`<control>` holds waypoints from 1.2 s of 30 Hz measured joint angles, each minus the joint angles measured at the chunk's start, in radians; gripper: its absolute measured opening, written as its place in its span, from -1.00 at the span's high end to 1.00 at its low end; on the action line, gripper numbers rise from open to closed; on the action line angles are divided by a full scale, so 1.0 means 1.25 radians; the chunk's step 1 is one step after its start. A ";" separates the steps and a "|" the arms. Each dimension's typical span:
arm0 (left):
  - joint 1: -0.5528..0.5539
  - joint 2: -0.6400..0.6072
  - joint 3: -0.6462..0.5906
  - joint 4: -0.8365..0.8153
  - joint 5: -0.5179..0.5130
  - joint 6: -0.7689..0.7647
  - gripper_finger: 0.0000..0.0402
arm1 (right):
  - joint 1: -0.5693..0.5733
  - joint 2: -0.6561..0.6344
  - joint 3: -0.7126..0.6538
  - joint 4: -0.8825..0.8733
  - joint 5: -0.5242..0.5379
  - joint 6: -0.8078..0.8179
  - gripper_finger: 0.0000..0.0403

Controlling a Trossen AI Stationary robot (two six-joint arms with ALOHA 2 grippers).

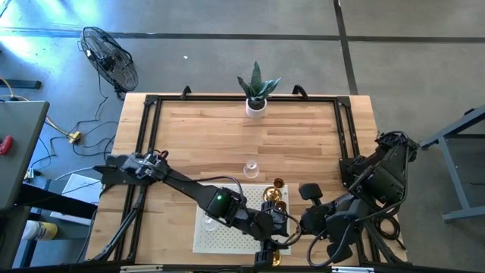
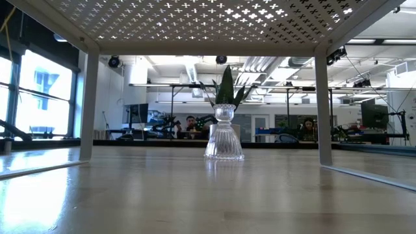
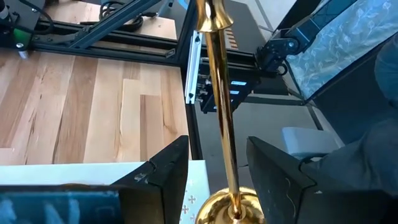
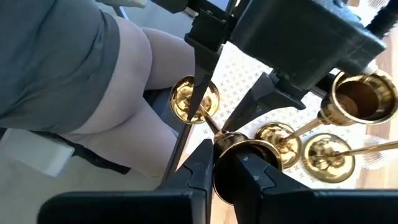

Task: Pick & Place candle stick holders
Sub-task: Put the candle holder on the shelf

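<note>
- From above: both arms crowd the near edge of the table over a white perforated rack (image 1: 220, 236). The left gripper (image 1: 267, 227) reaches in from the left and the right gripper (image 1: 307, 221) from the right, meeting at a cluster of brass holders (image 1: 274, 199). One glass holder (image 1: 251, 168) stands alone mid-table, well apart from the arms. A potted plant (image 1: 257, 91) sits at the far edge, out of the way.
- At table height: the same glass holder (image 2: 224, 134) stands upright on bare wood beyond the rack's legs (image 2: 323, 104), with the plant behind it. People sit in the room beyond. No gripper shows here.
- Left wrist: its fingers (image 3: 165, 171) are spread to either side of a thin brass stem (image 3: 222, 112) without touching it; the round base (image 3: 233, 208) is up in the air.
- Right wrist: its fingers (image 4: 200, 165) are pressed onto the rim of a brass cup (image 4: 239, 163). Two more brass holders (image 4: 357, 96) lie alongside. A person's clothing fills the background.
- Judgement: the work looks midway. The brass pieces are gathered at the rack, and at least the lone glass holder remains to be fetched. Another glass holder can faintly be made out on the rack. The tight crowding of two grippers and thin stems is the main risk.
</note>
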 joint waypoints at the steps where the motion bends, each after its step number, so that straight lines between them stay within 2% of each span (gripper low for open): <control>1: 0.000 0.000 0.000 0.000 0.000 0.000 0.21 | 0.000 0.000 0.000 0.000 0.002 -0.003 0.86; 18: -0.001 0.000 0.000 0.000 0.000 0.006 0.23 | 0.000 0.000 0.000 0.035 0.005 -0.045 0.85; 23: -0.001 0.000 0.000 -0.004 0.000 0.013 0.44 | -0.001 0.000 0.000 0.034 0.007 -0.045 0.85; 29: -0.001 0.000 0.001 -0.010 0.010 0.031 0.92 | 0.000 0.000 0.000 0.039 0.001 -0.045 0.84; 36: -0.001 -0.002 0.001 -0.031 0.009 0.040 0.95 | 0.000 0.001 0.000 0.039 0.002 -0.025 0.82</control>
